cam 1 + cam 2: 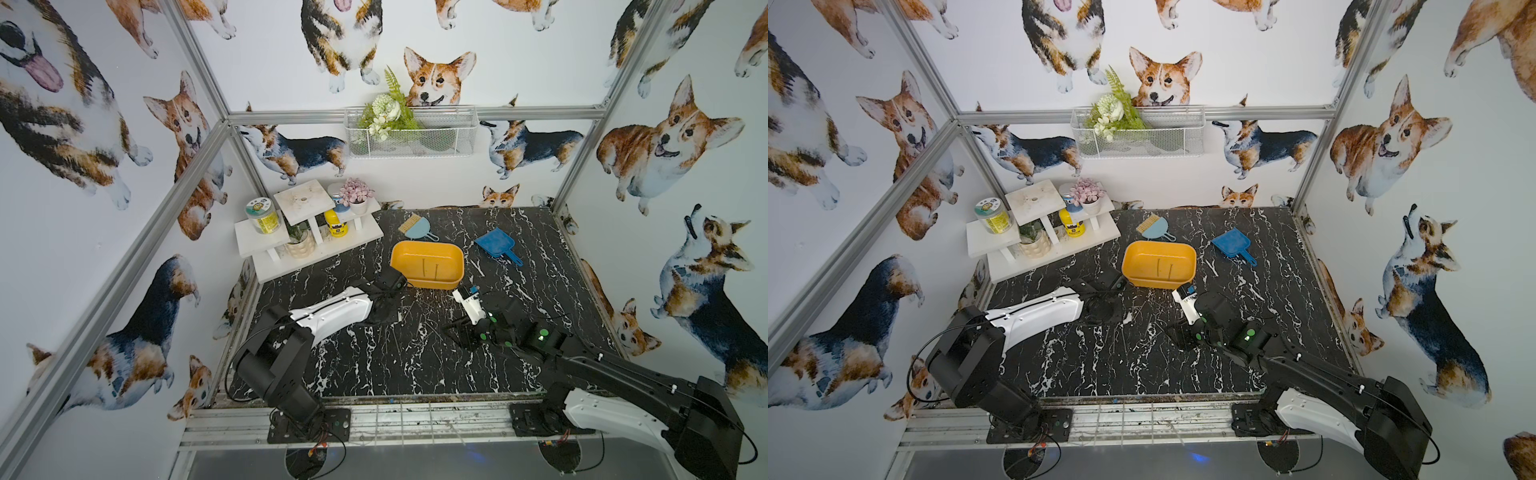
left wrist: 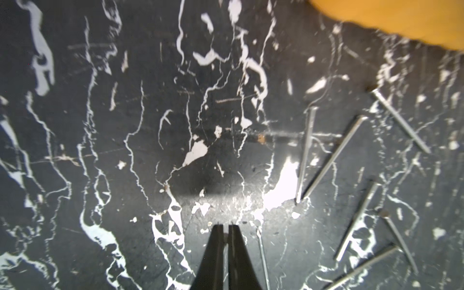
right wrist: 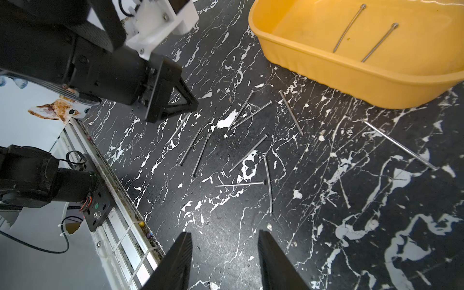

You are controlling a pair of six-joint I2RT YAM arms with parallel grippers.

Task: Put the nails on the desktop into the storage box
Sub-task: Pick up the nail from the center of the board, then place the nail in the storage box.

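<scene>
Left fingers (image 2: 213,256) closed; nails (image 2: 334,157) variously angled

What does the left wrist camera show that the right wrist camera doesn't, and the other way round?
Only the left wrist view: the left gripper seen from its own side, jaws shut.
Only the right wrist view: the inside of the storage box with two nails lying in it, the right gripper with jaws open, and the left gripper seen from outside.
Both: the marbled desktop, loose nails scattered on it, and the storage box, though the left wrist view catches only a blurred corner of it.
</scene>
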